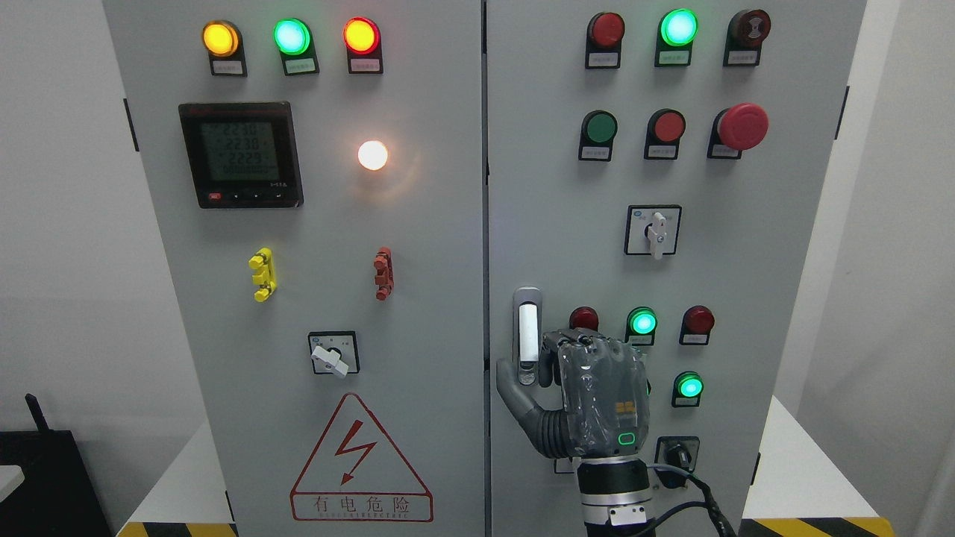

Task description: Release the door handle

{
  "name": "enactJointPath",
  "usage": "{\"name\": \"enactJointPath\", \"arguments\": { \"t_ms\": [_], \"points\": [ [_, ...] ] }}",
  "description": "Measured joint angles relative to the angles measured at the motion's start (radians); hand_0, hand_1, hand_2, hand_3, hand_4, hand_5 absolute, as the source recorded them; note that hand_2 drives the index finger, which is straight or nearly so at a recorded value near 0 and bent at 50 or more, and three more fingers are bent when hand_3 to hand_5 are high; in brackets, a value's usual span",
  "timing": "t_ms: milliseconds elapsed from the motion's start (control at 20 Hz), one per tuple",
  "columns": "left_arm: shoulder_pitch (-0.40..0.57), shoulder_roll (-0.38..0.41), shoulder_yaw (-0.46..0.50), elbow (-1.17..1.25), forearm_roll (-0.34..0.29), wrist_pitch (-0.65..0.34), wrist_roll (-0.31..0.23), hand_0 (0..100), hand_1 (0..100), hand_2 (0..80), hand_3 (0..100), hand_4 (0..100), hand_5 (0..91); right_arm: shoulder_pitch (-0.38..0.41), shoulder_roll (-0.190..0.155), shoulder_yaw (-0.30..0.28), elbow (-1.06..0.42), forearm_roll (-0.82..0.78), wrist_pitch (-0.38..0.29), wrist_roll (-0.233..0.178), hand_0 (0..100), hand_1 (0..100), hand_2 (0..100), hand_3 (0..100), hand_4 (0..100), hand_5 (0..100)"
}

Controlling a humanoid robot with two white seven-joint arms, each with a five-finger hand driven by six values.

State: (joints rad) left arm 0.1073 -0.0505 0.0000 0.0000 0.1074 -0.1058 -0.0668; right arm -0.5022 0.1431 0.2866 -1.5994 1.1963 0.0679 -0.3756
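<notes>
Door handle (527, 335) on right cabinet door (567, 224), right hand (574, 395) upright just beside it, fingers curled, thumb at its base.

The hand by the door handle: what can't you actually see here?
- Head view: whether the fingers of the right hand grip the handle; its back hides them.
- Labels under the lamps: too small to read.
- Left hand: out of view.

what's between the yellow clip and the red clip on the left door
Nothing: in the head view, only bare grey door panel lies between the yellow clip and the red clip.
</notes>
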Motion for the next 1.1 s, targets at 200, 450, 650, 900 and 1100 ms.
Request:
{"name": "enactJointPath", "arguments": {
  "t_ms": [200,450,650,900,1100],
  "points": [
    [0.0,0.0,0.0,0.0,0.0,0.0,0.0,12,39,0.0,0,0,0.0,-0.002,0.0,-0.001,0.004,-0.001,0.019,0.0,31,60,91,100,95,100],
    [0.0,0.0,0.0,0.0,0.0,0.0,0.0,12,39,0.0,0,0,0.0,-0.003,0.0,-0.003,0.009,-0.002,0.024,0.0,32,60,91,100,95,100],
    [0.0,0.0,0.0,0.0,0.0,0.0,0.0,12,39,0.0,0,0,0.0,-0.003,0.0,-0.004,0.011,-0.005,0.025,0.0,36,61,91,100,97,100],
    [0.0,0.0,0.0,0.0,0.0,0.0,0.0,12,39,0.0,0,0,0.0,-0.003,0.0,-0.009,0.012,-0.006,0.025,0.0,39,61,91,100,98,100],
    [0.0,0.0,0.0,0.0,0.0,0.0,0.0,12,39,0.0,0,0,0.0,-0.002,0.001,-0.013,0.013,-0.008,0.025,0.0,41,61,91,100,99,100]
  ]
}}
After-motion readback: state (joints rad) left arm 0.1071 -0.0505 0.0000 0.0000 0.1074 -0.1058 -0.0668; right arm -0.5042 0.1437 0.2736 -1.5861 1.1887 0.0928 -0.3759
